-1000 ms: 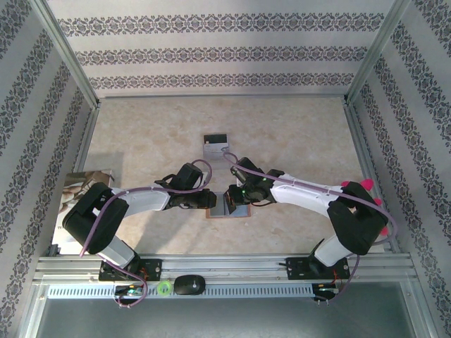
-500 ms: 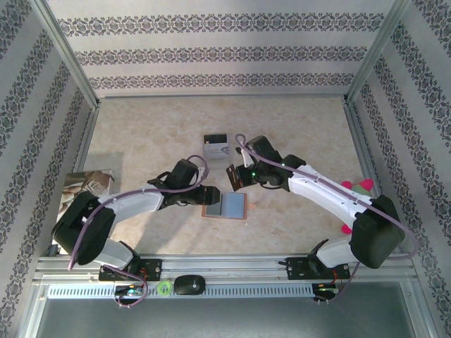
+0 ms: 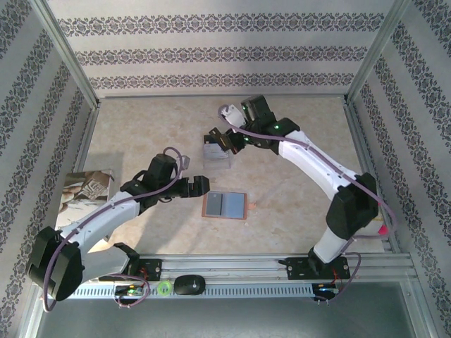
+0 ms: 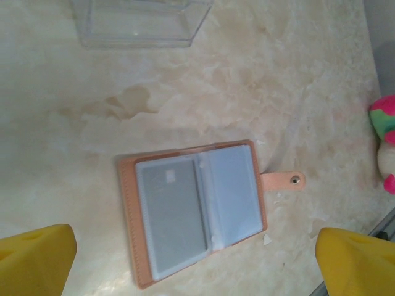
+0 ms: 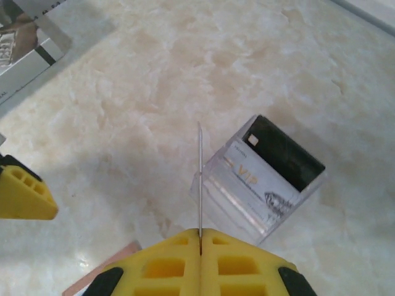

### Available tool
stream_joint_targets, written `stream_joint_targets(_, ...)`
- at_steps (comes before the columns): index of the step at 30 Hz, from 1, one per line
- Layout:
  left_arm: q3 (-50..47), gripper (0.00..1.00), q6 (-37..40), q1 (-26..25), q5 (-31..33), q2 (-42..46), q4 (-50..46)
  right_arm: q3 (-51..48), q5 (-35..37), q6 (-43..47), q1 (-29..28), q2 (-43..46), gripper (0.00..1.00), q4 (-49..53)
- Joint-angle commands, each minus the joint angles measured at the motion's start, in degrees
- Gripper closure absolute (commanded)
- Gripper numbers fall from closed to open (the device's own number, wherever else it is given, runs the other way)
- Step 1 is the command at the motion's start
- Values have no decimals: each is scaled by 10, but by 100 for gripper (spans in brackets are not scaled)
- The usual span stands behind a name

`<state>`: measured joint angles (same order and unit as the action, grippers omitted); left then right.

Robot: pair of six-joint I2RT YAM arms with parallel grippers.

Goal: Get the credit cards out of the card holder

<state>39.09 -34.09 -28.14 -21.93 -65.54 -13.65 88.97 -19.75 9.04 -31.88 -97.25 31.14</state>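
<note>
Two robot arms reach over a pale marbled tabletop (image 3: 296, 141). One card holder (image 3: 225, 206) lies near the middle of it, toward the near edge. It is a tan leather wallet opened flat, inner face up, with its two halves side by side. Its long axis runs left to right, and its single snap strap (image 4: 284, 180) points to the right. The left pocket holds one grey card (image 4: 170, 213); the right pocket looks clear.

The left hand (image 3: 201, 186) hangs just left of the card holder, released, its two yellow fingers (image 4: 34, 259) spread wide and touching nothing.

Farther back stands one clear plastic case (image 5: 259, 179) with two cards showing inside, one black and one pale. The right hand (image 5: 200, 237) hovers at that case, clenched on one thin card (image 5: 199, 179), which is seen edge-on and upright, just beside the case's wall.

One printed box lies at the left edge of the tabletop. One pink and green plush toy (image 4: 382, 142) sits at the right. One black computer mouse (image 3: 189, 284) rests on the near rail.
</note>
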Motion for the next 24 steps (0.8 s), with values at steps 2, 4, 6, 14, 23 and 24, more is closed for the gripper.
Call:
stream_joint_targets(2,-11,0,-3,15,36,24,-67,114,-49,158,6,-54,100,104)
stream_joint_targets(4,-13,0,-7,20,40,29,-72,168,-42,202,8,-91,100,152)
stream_joint_targets(6,-13,0,-10,22,48,32,-77,212,-27,236,10,-124,100,186)
stream_joint_targets(14,1,0,-2,37,61,20,-98,378,31,342,16,-250,100,290)
stream_joint_targets(23,9,0,8,60,52,-11,-96,483,60,399,20,-345,100,319)
stream_joint_targets(24,9,0,7,62,46,-17,-91,485,60,400,20,-350,100,318)
